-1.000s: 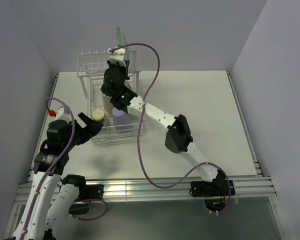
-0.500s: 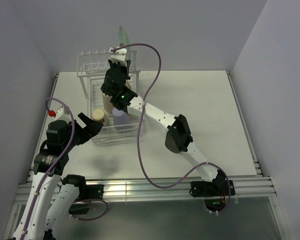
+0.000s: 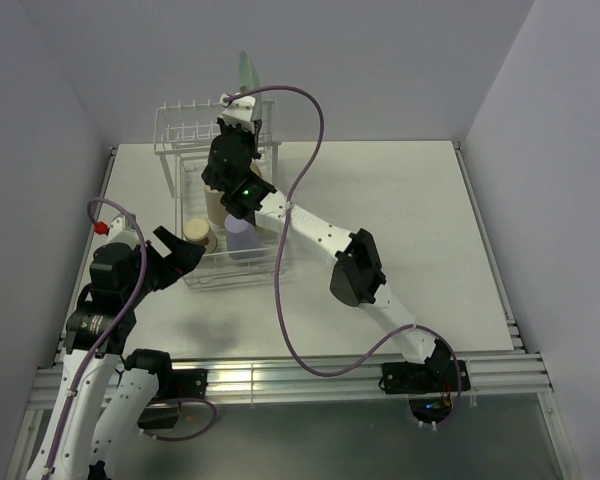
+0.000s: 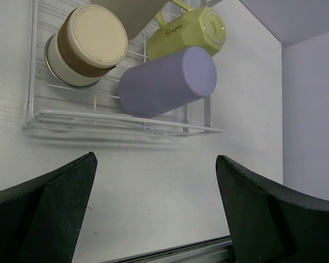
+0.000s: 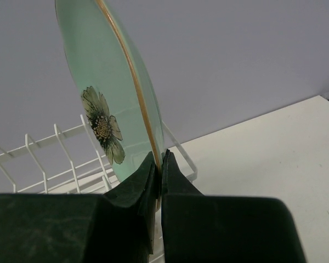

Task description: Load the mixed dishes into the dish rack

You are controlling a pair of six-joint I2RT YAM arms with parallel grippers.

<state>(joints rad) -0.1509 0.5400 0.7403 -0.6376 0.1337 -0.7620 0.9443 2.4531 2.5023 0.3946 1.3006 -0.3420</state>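
Observation:
The white wire dish rack (image 3: 195,275) stands at the back left of the table. My right gripper (image 3: 237,112) is shut on the lower rim of the mint-green plate (image 3: 244,70) and holds it upright above the rack's prong row (image 3: 185,130). The right wrist view shows the plate's flower (image 5: 103,125) and gold rim between the closed gripper (image 5: 160,163). In the left wrist view the tan cup (image 4: 93,41), the lavender cup (image 4: 167,82) and the yellow-green mug (image 4: 189,33) lie in the rack (image 4: 115,125). My left gripper (image 4: 156,164) is open and empty, just in front of the rack's near end (image 3: 183,250).
A beige dish (image 4: 126,11) lies in the rack behind the cups, mostly hidden under the right arm. The right arm stretches diagonally from its base (image 3: 420,375) across the table. Grey walls close in on the left, back and right. A metal rail (image 3: 280,370) runs along the near edge.
My left arm has stayed almost still beside the rack. The right gripper and plate have barely moved.

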